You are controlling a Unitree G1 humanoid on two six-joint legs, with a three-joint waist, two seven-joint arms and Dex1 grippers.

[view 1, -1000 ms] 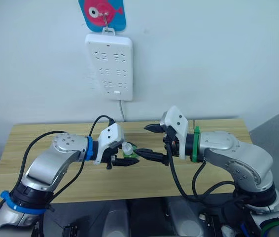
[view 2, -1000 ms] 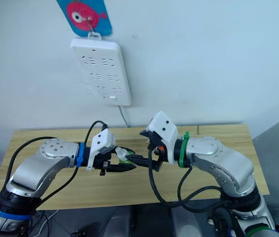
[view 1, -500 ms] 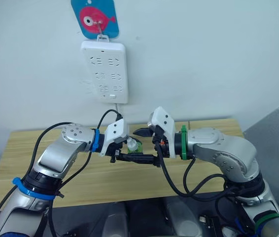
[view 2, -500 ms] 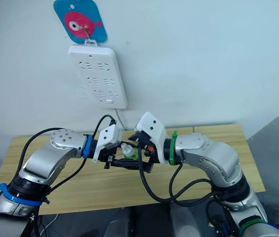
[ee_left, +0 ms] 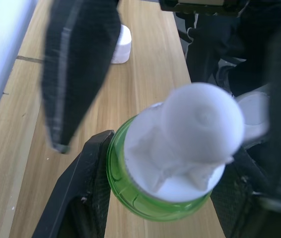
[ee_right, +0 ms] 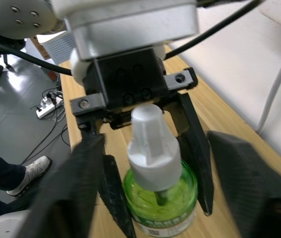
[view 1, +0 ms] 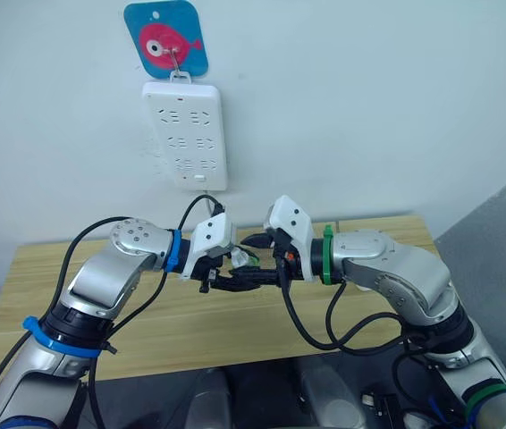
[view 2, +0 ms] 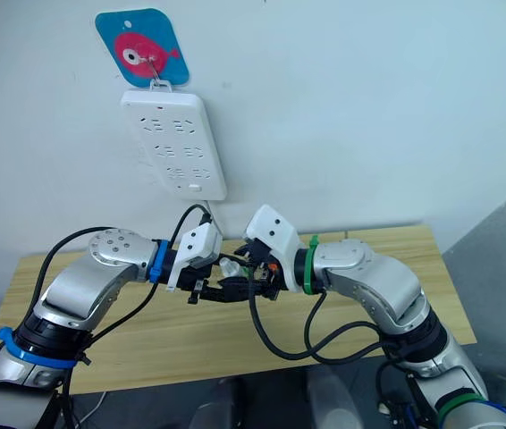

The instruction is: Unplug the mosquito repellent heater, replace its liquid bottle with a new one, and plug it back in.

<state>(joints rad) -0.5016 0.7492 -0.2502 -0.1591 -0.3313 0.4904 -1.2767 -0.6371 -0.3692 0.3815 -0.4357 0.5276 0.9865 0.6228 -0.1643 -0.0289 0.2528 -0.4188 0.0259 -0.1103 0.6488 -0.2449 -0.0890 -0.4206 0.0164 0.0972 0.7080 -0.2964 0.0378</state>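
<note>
Above the wooden table (view 1: 47, 268), my left gripper (ee_left: 175, 153) is shut on the body of the new one (ee_right: 158, 186), a small translucent green bottle with a white screw cap (ee_right: 150, 141). The bottle (view 1: 242, 260) is held between the two arms. My right gripper (ee_right: 155, 139) faces it from the other side, open, with one finger (ee_right: 81, 183) on each side of the cap and not touching it. A small white rounded thing (ee_left: 121, 43) lies on the table away from the wall. I cannot tell whether it is the heater.
A long white power strip (view 1: 184, 134) hangs on the wall from a blue plate with a pink fish (view 1: 165, 40), and the sockets I can see hold no plugs. Its cable (view 2: 210, 213) drops toward the table's back edge.
The camera has shifted. My right gripper has closed a little, and its open fingers now straddle the cap. My left gripper still holds the bottle, a little higher.
</note>
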